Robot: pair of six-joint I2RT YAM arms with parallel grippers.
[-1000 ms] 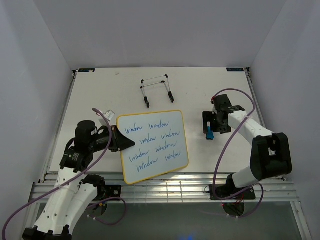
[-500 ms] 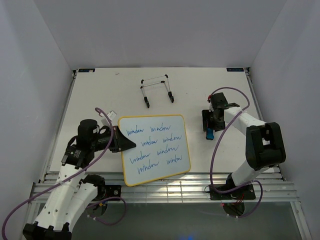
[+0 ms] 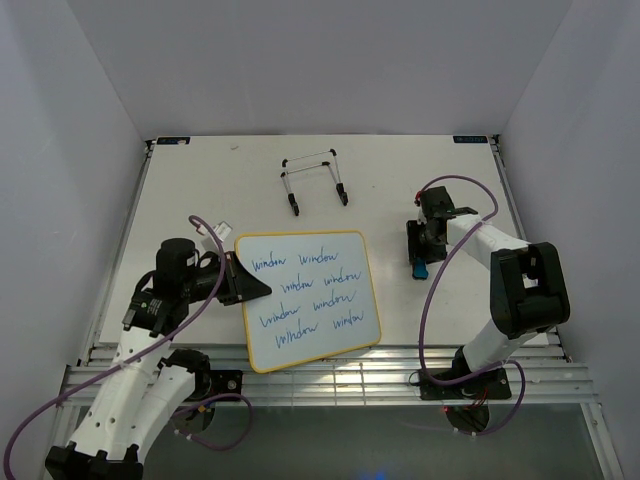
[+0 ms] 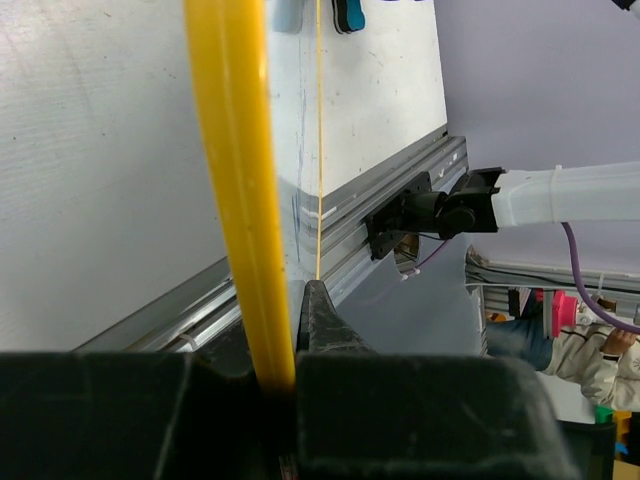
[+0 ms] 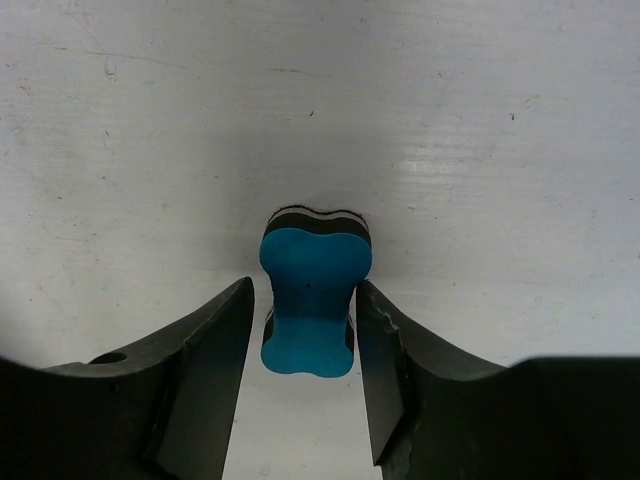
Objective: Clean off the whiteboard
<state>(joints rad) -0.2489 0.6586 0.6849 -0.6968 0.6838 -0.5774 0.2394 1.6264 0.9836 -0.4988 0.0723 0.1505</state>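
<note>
On your left, the left arm crouches low with its forearm aimed rightward. Its left gripper (image 3: 255,287) is clenched on the yellow frame of the whiteboard (image 3: 310,300), which sits at the front middle of the table (image 3: 200,190), covered in blue writing. On your right, the right arm reaches forward and tips its wrist down, and the right gripper (image 5: 305,295) is closing, its fingers (image 5: 215,370) just beside either flank of the blue eraser (image 5: 310,335).

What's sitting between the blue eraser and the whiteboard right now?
Nothing. The top external view shows only bare table between the blue eraser and the right edge of the whiteboard.
</note>
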